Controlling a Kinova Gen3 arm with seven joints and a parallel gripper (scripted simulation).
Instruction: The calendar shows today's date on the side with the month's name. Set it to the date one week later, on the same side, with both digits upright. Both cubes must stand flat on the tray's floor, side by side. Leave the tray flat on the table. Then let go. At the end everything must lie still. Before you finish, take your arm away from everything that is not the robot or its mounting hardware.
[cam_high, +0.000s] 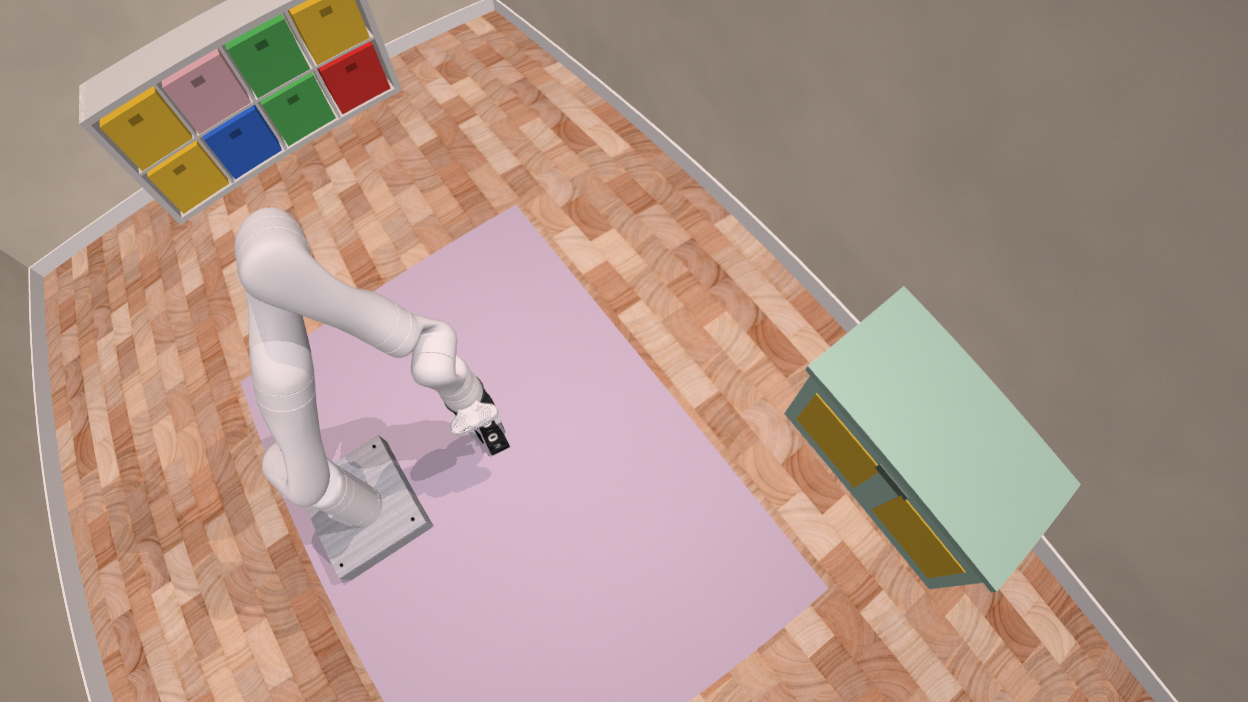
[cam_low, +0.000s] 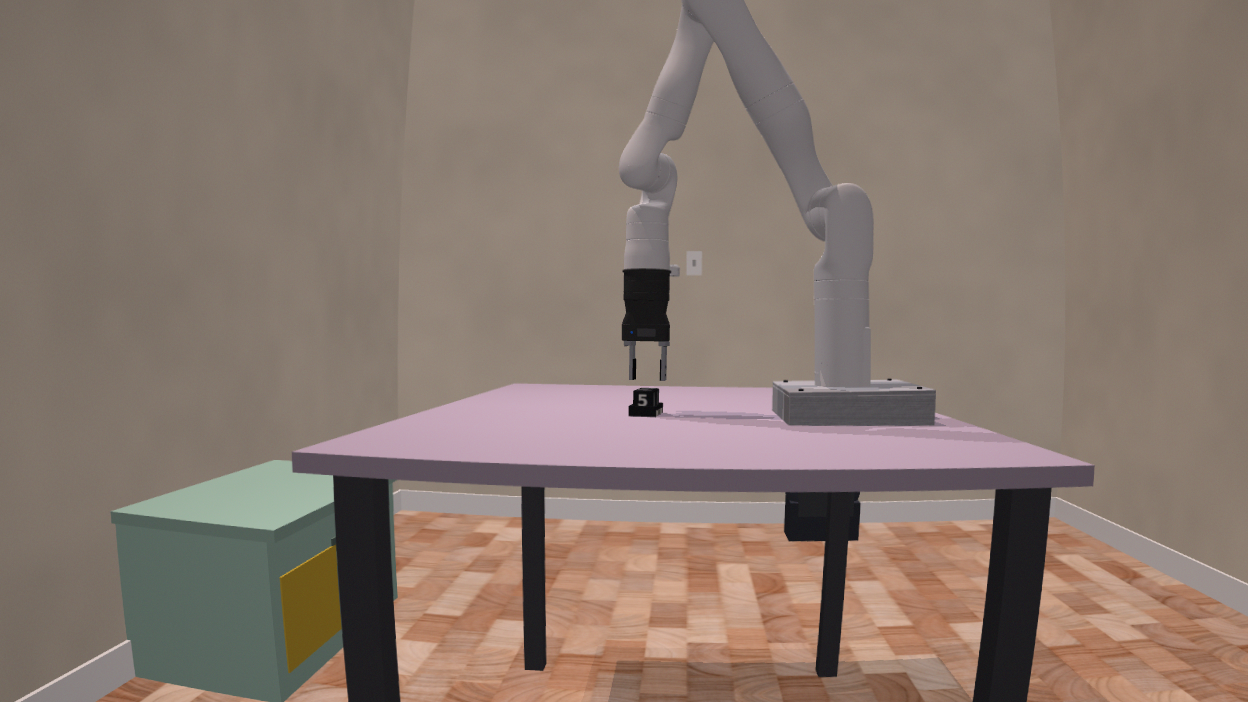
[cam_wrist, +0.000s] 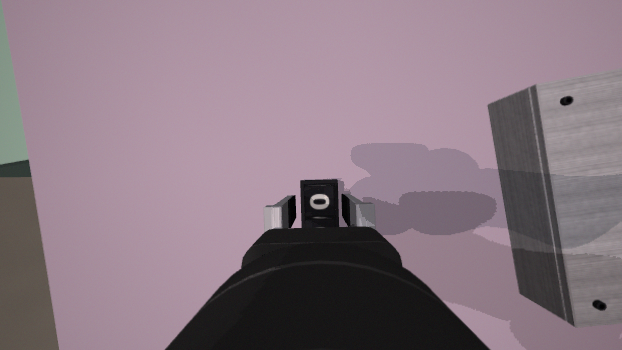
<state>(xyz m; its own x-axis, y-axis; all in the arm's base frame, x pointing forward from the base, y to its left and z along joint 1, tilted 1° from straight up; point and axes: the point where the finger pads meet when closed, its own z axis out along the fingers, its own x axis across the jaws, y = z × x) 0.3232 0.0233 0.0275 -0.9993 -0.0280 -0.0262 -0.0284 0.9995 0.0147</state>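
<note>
Open gripper (cam_low: 644, 373) is hovering over the calendar cube (cam_wrist: 320, 202), holding nothing.
Small, rigid and likely light block, looking smooth-faced; flat opposite sides are offering the fingers the surest hold.

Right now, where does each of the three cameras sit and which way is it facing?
Top: high above, tilted down on the pink table; shows the whole white arm, its grey base plate and the open gripper over the small black calendar cube.
Exterior: level with the table edge, facing the arm; the cube's near face reads 5.
Wrist: on the black gripper body, looking straight down between the fingers; the cube top reads 0.
All three share the cube; top and wrist share the base plate.
</note>
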